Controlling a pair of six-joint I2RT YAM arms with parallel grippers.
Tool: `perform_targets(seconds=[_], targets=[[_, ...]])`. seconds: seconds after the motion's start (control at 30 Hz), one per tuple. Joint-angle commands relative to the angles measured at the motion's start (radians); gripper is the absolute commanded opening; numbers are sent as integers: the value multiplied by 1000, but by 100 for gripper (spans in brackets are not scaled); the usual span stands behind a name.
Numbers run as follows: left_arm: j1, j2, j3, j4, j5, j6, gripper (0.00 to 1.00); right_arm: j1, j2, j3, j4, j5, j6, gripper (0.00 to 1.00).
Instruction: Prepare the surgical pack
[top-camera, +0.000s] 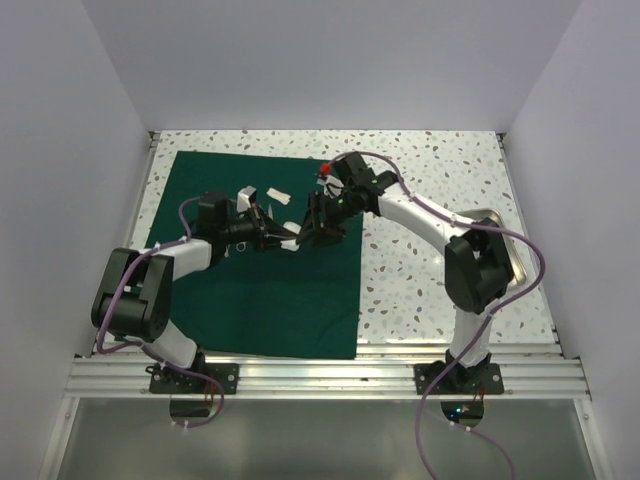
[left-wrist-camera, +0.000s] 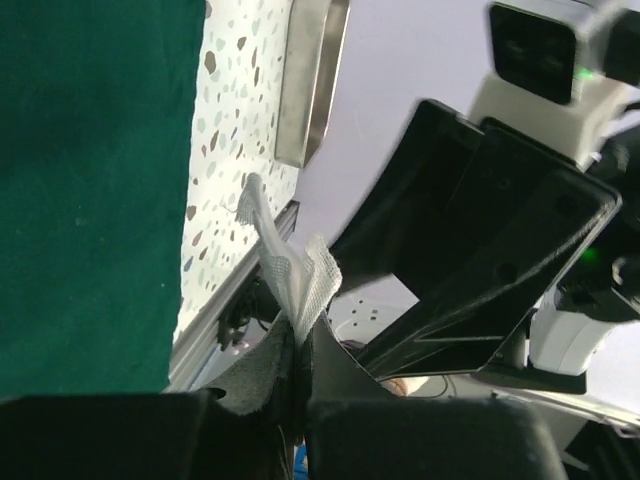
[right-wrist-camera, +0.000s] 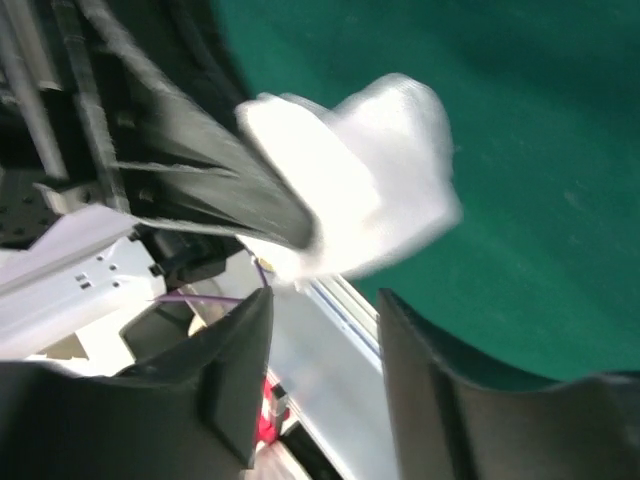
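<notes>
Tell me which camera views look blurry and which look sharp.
Right wrist view: motion-blurred, the gauze square smeared and soft-edged. Left wrist view: sharp, the gauze weave readable, the left claw in shadow. Top view: evenly lit and crisp, no glare on the green cloth.

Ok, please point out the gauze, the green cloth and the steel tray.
gauze (left-wrist-camera: 298, 272), left wrist view, its crumpled middle
green cloth (top-camera: 270, 300), top view, its bare near half
steel tray (left-wrist-camera: 312, 80), left wrist view, its wall
</notes>
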Motion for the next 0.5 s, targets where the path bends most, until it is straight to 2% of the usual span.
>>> perform_targets(seconds=[0.0,0.1,0.2,0.23,0.33,0.47], targets=[[11,-1,72,-36,32,140,0,-62,-113,-87,59,-38,66,59],[9,-12,80,17,43,148,0,-68,-124,-104,121,-53,101,66],[3,-24,83,83,50,122,0,-68,-130,-140,259,-90,180,73],[2,-26,89,90,50,125,0,-66,-135,-153,301,-96,230,80],[-12,-27,117,100,55,134,0,-68,-148,-196,425,-101,328,89],[-23,-29,144,108,44,128,0,-65,-142,-207,478,-96,397,90]])
